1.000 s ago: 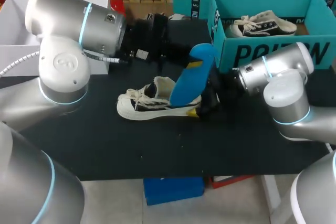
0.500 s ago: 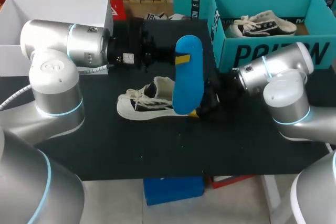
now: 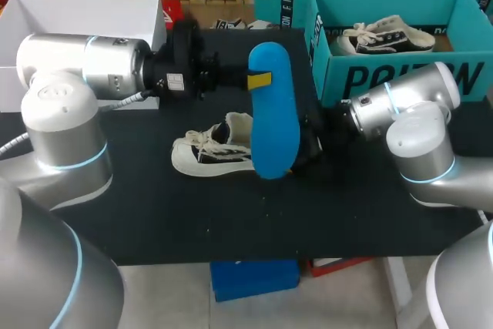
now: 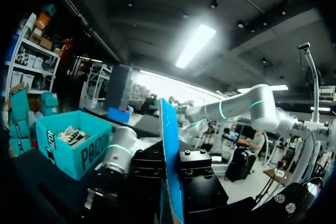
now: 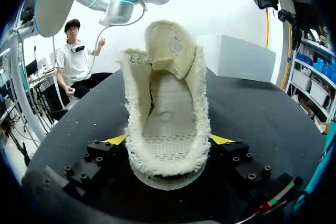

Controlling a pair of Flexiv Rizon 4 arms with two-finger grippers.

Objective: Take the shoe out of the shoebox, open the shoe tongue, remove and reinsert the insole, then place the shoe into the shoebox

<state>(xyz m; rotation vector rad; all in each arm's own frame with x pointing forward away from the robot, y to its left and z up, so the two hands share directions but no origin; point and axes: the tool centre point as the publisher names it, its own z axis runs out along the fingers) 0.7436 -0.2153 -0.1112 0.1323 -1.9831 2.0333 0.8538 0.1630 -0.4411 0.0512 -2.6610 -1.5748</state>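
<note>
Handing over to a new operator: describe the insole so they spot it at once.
On the black table, beside the teal shoebox, a white shoe lies with its heel in the right gripper. Over that heel the left gripper holds the insole: the only bright blue piece, flat, elongated and standing on end.
</note>
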